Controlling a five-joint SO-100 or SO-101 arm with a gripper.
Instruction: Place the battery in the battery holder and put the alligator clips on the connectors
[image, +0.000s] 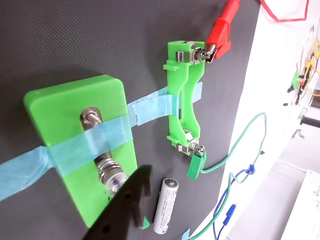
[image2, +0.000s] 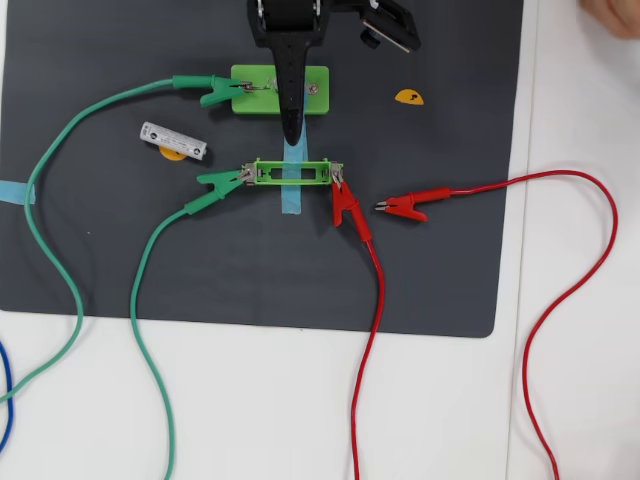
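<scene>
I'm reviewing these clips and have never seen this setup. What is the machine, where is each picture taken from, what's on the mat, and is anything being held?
It is a small robot arm ending in a black two-finger claw. One picture looks straight down from above; the other comes from a camera on the arm's wrist. On the dark mat a taped green battery holder sits empty, with a green clip on one end and a red clip on the other. The battery lies loose beside it. A wider green plate carries another green clip; a second red clip lies unattached. The claw holds nothing visible.

Your arm (image2: 290, 30): mostly black plastic, blocky at top of overhead view. Gripper (image2: 291, 125) finger (image: 122, 210): matte black, tapered, notched edge, small holes.
</scene>
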